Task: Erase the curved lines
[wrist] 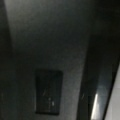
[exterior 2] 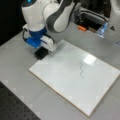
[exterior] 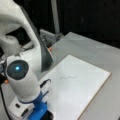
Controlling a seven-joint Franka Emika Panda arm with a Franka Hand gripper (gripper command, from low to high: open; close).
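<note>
Panda arm over a white board (exterior 2: pixel 75 75) lying flat on the grey counter (exterior 2: pixel 15 62). The claw (exterior 2: pixel 43 51) hangs low just off the middle of the board's short edge nearest the arm, directly above a black eraser block (exterior 2: pixel 41 53) that lies on the counter touching, or just beside, the board's edge. Whether the claw is open or clamped on the block cannot be told; in the wrist view the block (wrist: pixel 48 92) appears as a dark rectangle below the camera, with the board's pale edge (wrist: pixel 113 105) at the lower right.

The curve lines (exterior 2: pixel 81 70), a short thin wavy squiggle, remain unerased near the board's middle. In a front view they lie to the right of and slightly below the claw, well apart from it, with their long axis running roughly top to bottom. In a front view they appear as a horizontal squiggle (exterior: pixel 68 77), up and to the right of the claw (exterior: pixel 41 111).
</note>
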